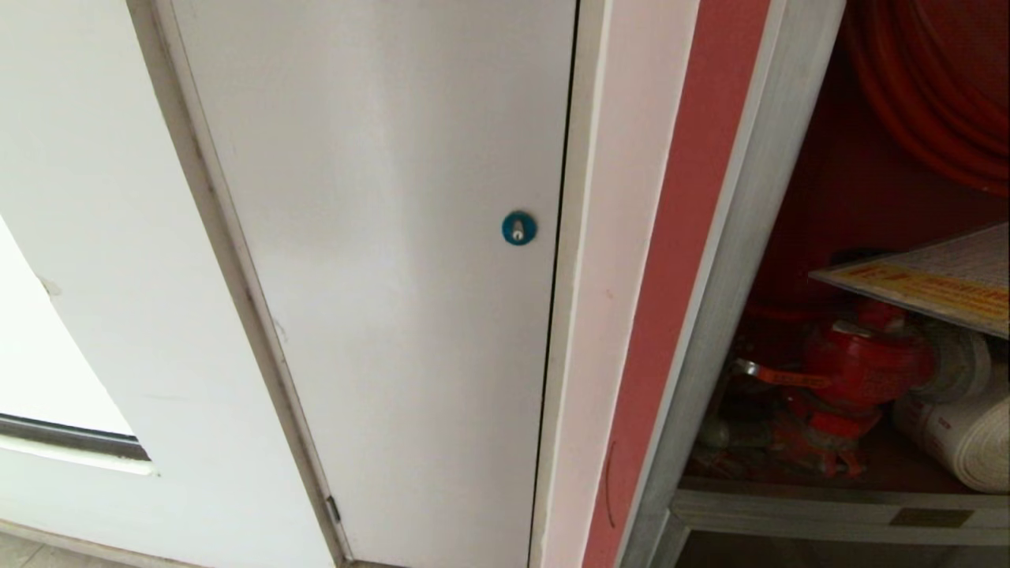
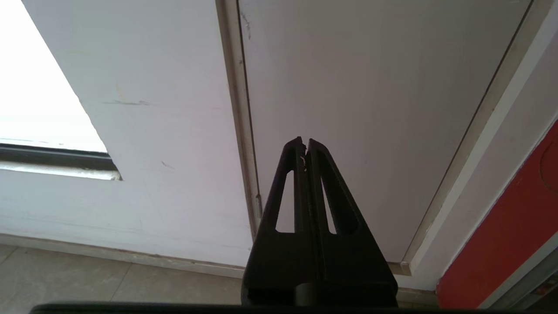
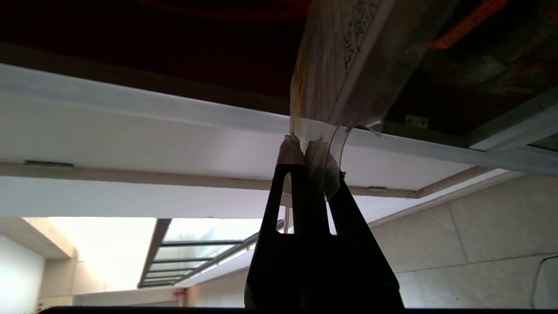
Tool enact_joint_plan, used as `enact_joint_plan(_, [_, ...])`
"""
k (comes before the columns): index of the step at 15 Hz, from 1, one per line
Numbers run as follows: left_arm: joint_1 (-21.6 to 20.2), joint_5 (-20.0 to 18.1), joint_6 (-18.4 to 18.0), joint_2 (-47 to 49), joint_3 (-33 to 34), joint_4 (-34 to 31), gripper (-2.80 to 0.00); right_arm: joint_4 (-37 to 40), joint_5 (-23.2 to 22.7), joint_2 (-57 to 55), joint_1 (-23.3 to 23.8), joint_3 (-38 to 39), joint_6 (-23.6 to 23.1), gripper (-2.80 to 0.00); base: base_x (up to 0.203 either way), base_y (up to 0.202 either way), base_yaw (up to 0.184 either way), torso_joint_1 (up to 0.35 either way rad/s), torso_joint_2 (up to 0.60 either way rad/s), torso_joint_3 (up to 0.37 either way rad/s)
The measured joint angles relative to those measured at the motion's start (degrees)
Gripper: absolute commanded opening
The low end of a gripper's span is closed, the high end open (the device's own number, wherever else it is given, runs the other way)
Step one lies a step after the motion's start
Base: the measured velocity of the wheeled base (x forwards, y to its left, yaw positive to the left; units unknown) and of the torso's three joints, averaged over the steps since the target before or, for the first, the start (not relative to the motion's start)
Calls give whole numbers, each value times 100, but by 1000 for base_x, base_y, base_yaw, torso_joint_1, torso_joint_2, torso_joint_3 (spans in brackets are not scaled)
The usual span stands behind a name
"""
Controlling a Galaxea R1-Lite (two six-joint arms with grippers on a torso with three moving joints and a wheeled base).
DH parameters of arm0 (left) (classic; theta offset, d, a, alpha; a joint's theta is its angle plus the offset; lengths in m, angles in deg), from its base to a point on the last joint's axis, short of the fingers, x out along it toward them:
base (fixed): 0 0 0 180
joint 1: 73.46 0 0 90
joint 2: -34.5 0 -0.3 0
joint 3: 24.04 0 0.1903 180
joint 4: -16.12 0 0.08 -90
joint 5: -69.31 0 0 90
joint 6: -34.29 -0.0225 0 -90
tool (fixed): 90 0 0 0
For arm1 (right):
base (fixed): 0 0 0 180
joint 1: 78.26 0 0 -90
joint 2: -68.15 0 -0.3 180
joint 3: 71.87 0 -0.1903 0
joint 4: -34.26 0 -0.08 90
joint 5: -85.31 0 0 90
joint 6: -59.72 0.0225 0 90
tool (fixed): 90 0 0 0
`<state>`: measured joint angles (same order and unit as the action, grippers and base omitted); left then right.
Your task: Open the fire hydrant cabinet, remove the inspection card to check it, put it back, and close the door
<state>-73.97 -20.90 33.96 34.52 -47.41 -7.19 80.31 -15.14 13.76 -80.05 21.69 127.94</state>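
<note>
The fire hydrant cabinet stands open at the right of the head view, its brushed-silver frame around a red interior with a red valve. The inspection card, pale with a yellowish band, hangs nearly flat in the opening above the valve. In the right wrist view my right gripper is shut on the clear plastic edge of the inspection card. My left gripper is shut on nothing, pointing at a white door panel. The cabinet's glass door is out of view.
A plain white door with a small blue round lock fills the middle of the head view. A red hose reel hangs at the cabinet's top, rolled white hose lies at its right. Grey floor tiles lie below.
</note>
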Motion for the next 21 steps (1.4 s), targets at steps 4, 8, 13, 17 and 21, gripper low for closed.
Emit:
enact_joint_plan(4, [0,0,0,0,0,2,-280,-178,-322,-427,447,-118,268,-280,0,0,0,0,0,0])
enact_joint_plan(8, [0,-3,0,0,0,2,-280,-612,-686,-953,829,-137,477,-280,0,0,0,0,0,0])
enact_joint_plan(13, [0,-4,0,-2,0,2,-280,-1042,-798,-1558,910,-274,580,-280,0,0,0,0,0,0])
enact_joint_plan(17, [0,-1,-2,-2,0,2,-280,-1201,-812,-1888,1057,-344,612,-280,0,0,0,0,0,0])
enact_joint_plan(21, [0,0,0,-2,0,2,-280,-1419,-831,-2193,1116,-389,617,-280,0,0,0,0,0,0])
